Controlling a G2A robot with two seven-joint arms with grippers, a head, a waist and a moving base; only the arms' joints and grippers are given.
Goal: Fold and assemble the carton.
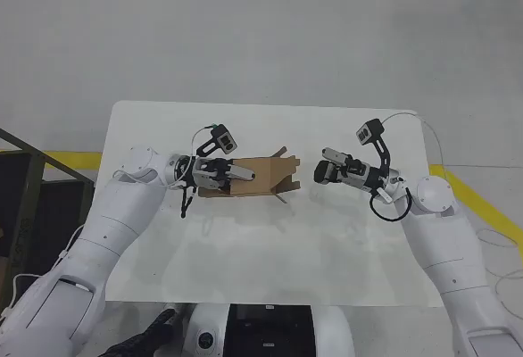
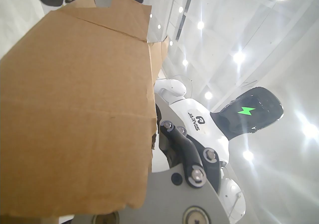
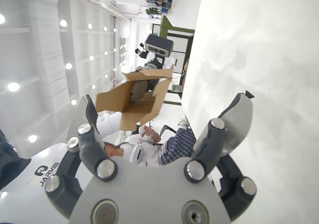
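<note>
- The brown carton [image 1: 269, 171] was held up off the white tabletop [image 1: 244, 259], over its middle and somewhat toward the far side.
- It lay on its side as a half-opened sleeve. Its open end, with loose flaps splayed out, faced right.
- The left hand [image 1: 239, 175] was clenched on the carton's left end, with one finger lying over the top panel.
- In the left wrist view, that cardboard panel [image 2: 74, 110] sat right against the camera, its creases showing.
- The right hand [image 1: 319, 171] hovered to the right of the carton, near it but not touching, level with the open end and pointed at it.
- That hand was released, its two fingers [image 3: 239, 108] spread wide with nothing between them.
- Seen from the right wrist, the carton's hollow inside [image 3: 139, 105] showed, with flaps standing out around the mouth.
- A dark green frame [image 1: 12, 156] stood on the floor off the left side of the tabletop.
</note>
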